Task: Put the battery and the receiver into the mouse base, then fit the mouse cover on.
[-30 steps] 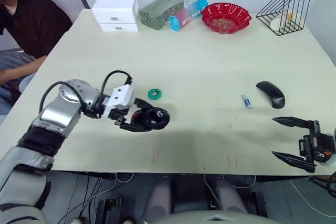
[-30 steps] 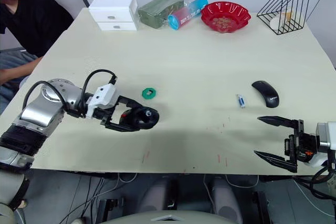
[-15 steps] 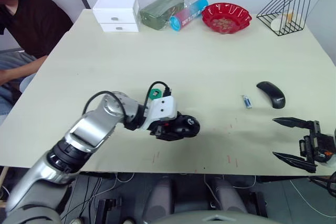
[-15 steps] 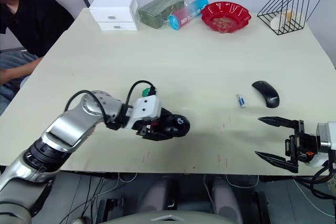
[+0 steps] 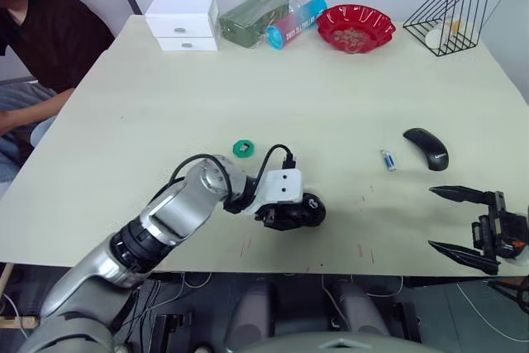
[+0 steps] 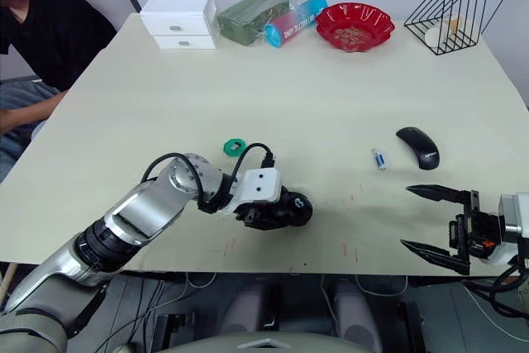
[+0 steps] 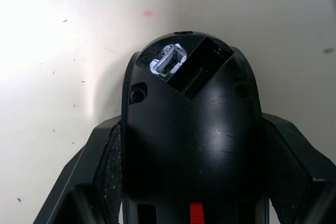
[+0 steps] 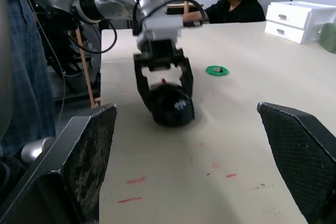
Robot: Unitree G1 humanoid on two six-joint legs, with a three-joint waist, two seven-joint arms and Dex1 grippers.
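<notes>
My left gripper (image 5: 296,212) is shut on the mouse base (image 5: 307,211), a black oval body held low over the table near its front edge. The left wrist view shows the mouse base (image 7: 191,129) between both fingers (image 7: 100,174), with an open compartment at its far end and a red part near me. The battery (image 5: 387,159), small and blue, lies to the right. Just beyond it lies the glossy black mouse cover (image 5: 426,148). The receiver is hidden. My right gripper (image 5: 431,217) hangs open and empty at the front right edge, nearer to me than the cover.
A green toothed disc (image 5: 243,149) lies just behind my left arm. Along the far edge stand a white drawer box (image 5: 183,20), a green pouch (image 5: 253,16), a blue-pink tube (image 5: 296,21), a red bowl (image 5: 356,27) and a wire rack (image 5: 450,14). A person (image 5: 41,31) sits far left.
My left gripper has carried the mouse base to the right along the front of the table, from left of the green disc to right of it. The right gripper has stayed still.
</notes>
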